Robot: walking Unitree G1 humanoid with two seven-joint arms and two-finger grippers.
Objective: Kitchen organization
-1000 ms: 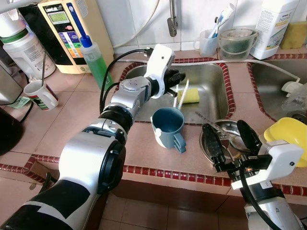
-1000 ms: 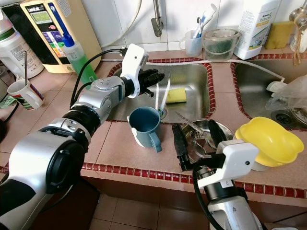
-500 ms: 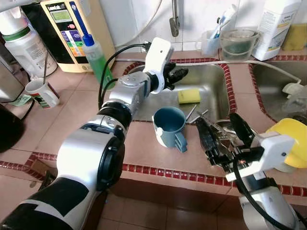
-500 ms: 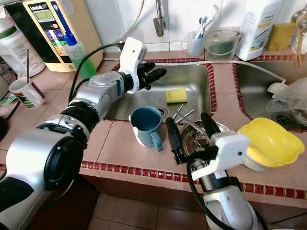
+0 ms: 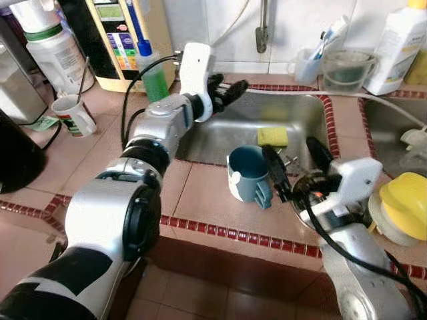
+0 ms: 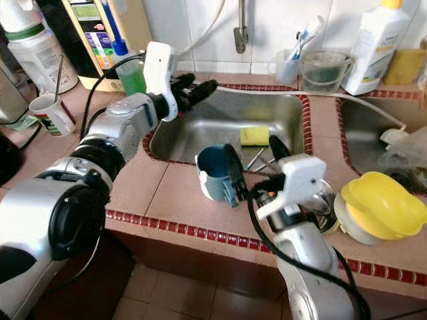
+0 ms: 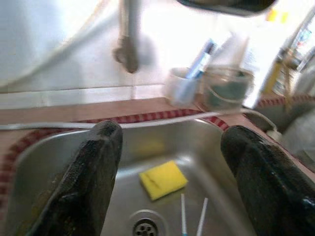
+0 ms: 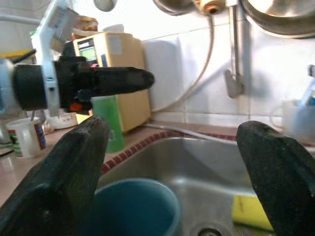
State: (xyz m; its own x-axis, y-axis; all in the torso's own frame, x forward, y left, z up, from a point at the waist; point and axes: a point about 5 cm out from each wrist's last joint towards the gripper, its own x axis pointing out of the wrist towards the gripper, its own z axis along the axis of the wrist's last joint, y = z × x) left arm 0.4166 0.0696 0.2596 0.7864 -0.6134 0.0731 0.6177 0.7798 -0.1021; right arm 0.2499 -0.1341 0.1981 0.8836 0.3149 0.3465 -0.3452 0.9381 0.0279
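A blue mug stands on the tiled counter at the sink's front rim, handle toward me. My right gripper hovers open and empty just to its right, one finger close beside the mug, above a metal bowl. Over the sink's back left corner my left gripper is open with nothing held. A yellow sponge and two thin white sticks lie on the sink bottom near the drain.
A green soap bottle and a microwave oven stand behind the left arm. A white cup with a spoon is on the left. At the right lie a yellow bowl, a toothbrush cup and a glass jug.
The white sticks left my left gripper and dropped to the sink bottom. My right gripper has moved left and up, close beside the blue mug. The camera has shifted.
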